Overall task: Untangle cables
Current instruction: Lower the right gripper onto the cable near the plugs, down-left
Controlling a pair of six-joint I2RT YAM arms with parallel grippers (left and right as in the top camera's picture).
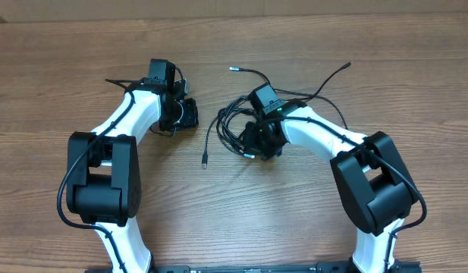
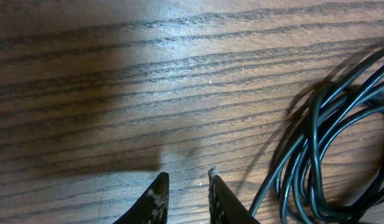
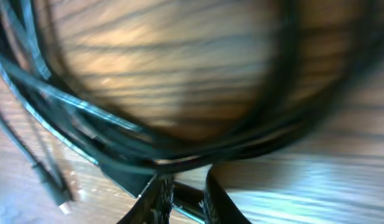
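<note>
The cables (image 1: 237, 121) lie as a tangled black bundle on the wooden table between the two arms. One loose plug end (image 1: 204, 162) trails toward the front, and another (image 1: 230, 68) reaches toward the back. My right gripper (image 1: 260, 144) is down on the bundle's right side. In the blurred right wrist view its fingers (image 3: 160, 198) stand close together with a black cable strand (image 3: 192, 200) between them, and more cable loops (image 3: 179, 155) lie just ahead. My left gripper (image 2: 185, 177) hovers low over bare wood with a narrow gap and holds nothing. The cables (image 2: 322, 155) lie to its right.
A small connector (image 3: 60, 202) lies on the wood left of the right fingers. A third cable end (image 1: 347, 65) points to the back right. The table's far edge (image 1: 234, 17) runs along the back. Both arm bases stand at the front.
</note>
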